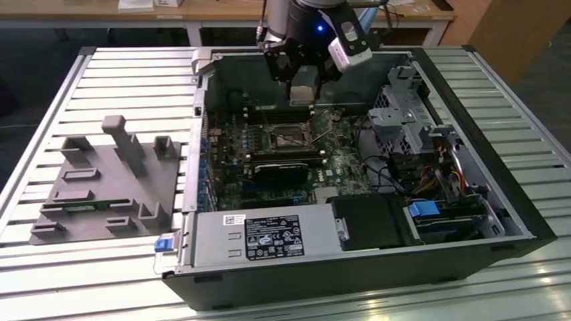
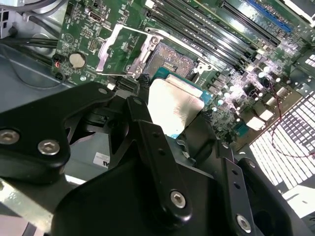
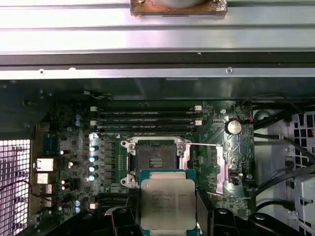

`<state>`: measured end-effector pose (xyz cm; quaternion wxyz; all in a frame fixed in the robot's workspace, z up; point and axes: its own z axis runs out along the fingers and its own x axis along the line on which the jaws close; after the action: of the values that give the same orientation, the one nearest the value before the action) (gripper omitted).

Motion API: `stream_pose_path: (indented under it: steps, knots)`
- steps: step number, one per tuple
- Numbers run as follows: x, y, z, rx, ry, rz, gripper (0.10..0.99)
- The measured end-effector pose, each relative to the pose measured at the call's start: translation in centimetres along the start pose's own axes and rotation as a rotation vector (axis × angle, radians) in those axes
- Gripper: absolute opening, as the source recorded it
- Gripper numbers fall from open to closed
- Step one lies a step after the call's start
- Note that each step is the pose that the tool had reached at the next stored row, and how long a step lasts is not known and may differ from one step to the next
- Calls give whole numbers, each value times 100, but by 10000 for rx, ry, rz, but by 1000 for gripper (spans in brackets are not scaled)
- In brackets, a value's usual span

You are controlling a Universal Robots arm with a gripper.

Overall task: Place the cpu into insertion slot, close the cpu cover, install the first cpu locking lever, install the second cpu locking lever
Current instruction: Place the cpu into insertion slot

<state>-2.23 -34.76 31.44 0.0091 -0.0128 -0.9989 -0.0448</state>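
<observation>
Currently the end effector (image 3: 167, 215) clamps the flat silvery cpu (image 3: 167, 202) above the insertion slot (image 3: 156, 158).

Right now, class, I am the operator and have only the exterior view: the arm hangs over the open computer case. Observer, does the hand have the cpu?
Observer: Yes, in both wrist views the hand is shut on the cpu by its edges.
Operator: Is the insertion slot free?
Observer: In the first wrist view the insertion slot has a bare recessed middle.
Operator: And the cpu cover?
Observer: In the second wrist view the cpu cover stands open beside the slot.
</observation>
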Motion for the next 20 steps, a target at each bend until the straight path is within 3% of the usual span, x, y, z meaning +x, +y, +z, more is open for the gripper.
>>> stream_pose_path:
  steps: [7,20]
  knots:
    - [0,-8,88,-5,-19,210,537]
    - [-2,-17,188,-48,-224,2500,537]
